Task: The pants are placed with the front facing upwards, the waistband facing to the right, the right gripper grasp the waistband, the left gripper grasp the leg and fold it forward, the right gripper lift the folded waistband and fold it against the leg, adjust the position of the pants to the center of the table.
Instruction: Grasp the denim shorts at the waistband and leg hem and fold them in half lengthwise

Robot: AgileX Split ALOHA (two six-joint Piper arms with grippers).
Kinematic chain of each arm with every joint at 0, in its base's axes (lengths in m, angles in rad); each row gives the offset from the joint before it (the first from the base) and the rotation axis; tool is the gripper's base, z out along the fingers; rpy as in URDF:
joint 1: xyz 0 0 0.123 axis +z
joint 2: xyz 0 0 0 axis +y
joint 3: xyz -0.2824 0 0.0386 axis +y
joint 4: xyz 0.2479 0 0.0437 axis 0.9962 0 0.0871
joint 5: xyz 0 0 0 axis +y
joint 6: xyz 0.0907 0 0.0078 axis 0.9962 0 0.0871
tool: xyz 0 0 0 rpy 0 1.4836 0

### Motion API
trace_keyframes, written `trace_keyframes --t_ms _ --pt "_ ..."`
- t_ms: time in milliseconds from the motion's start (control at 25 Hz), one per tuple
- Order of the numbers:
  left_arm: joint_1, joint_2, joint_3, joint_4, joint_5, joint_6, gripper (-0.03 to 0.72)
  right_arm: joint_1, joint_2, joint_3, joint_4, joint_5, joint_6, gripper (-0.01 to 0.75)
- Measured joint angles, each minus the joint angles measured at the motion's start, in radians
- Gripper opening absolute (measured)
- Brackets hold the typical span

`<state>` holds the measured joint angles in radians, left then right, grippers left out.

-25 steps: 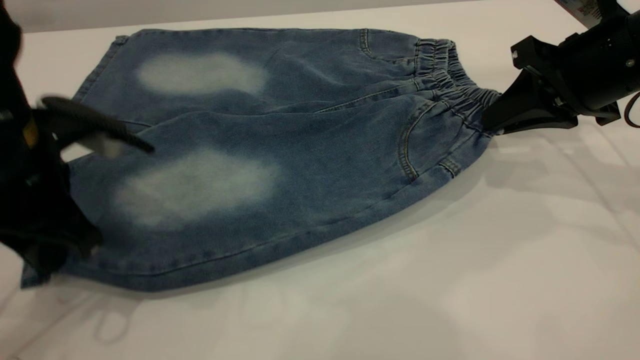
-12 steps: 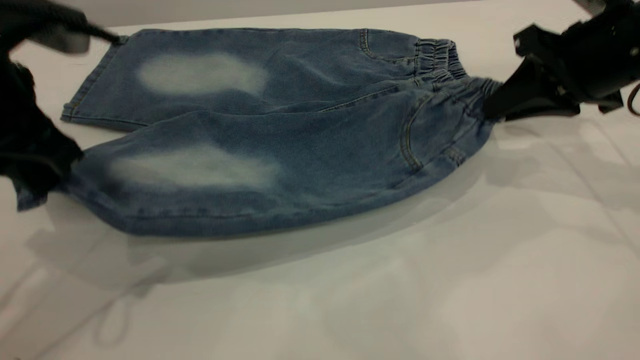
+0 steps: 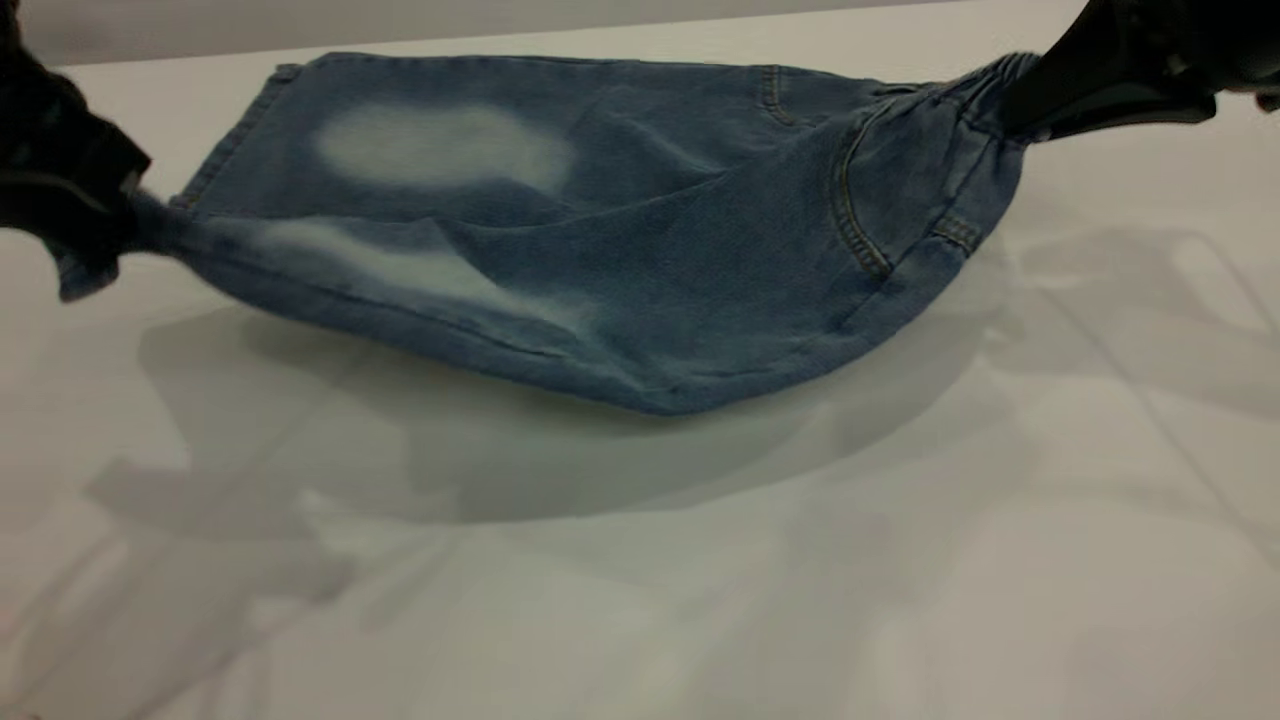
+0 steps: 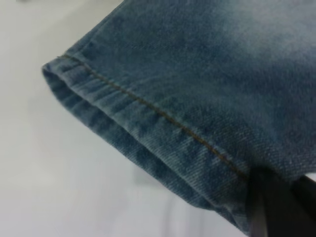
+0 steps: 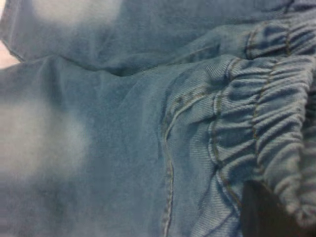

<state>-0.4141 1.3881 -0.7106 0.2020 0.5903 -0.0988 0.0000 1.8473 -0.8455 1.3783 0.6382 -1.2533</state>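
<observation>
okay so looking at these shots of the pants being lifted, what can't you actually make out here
- Left gripper: exterior view, mostly cut off by the frame edge; its grip on the pants leg hem is a dark blur.
- Right gripper: exterior view, body cut off at the top corner.
- Waistband: right wrist view, the pinched spot is hidden by a dark finger.
- Table beneath the lifted leg: shadowed.

Soft even light — broad grey shadow on the table [image 3: 700, 560], wrist views blurred

open table [image 3: 700, 600] in front, lifted pants [image 3: 640, 250] behind
</observation>
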Motion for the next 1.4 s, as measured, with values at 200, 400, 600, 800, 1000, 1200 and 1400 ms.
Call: trace_keyframes --t_ms 200,400,600,800,1000,1200,1400 --pt "-0.054 -0.034 -0.001 0.000 -0.017 -0.015 0.036 0.000 -0.060 0.045 0.003 -0.040 -0.001 0.032" --pt "-0.062 -0.079 -0.001 -0.001 -0.038 -0.033 0.036 0.000 -0.142 0.094 0.008 -0.057 -0.004 0.032" --pt "-0.062 -0.136 -0.001 0.013 -0.094 -0.043 0.036 0.000 -0.226 0.118 0.011 -0.097 0.004 0.032" --pt "-0.058 -0.131 -0.010 0.037 -0.160 -0.043 0.036 0.000 -0.223 0.118 0.009 -0.134 0.015 0.032" --pt "-0.057 -0.131 -0.010 0.037 -0.266 -0.059 0.036 0.000 -0.223 0.118 0.021 -0.180 0.037 0.032" --pt "-0.047 -0.118 -0.011 0.042 -0.370 -0.078 0.036 0.000 -0.221 0.113 0.024 -0.227 0.067 0.032" --pt "0.027 -0.056 -0.011 0.043 -0.419 -0.077 0.036 0.000 -0.220 0.093 0.024 -0.238 0.068 0.032"
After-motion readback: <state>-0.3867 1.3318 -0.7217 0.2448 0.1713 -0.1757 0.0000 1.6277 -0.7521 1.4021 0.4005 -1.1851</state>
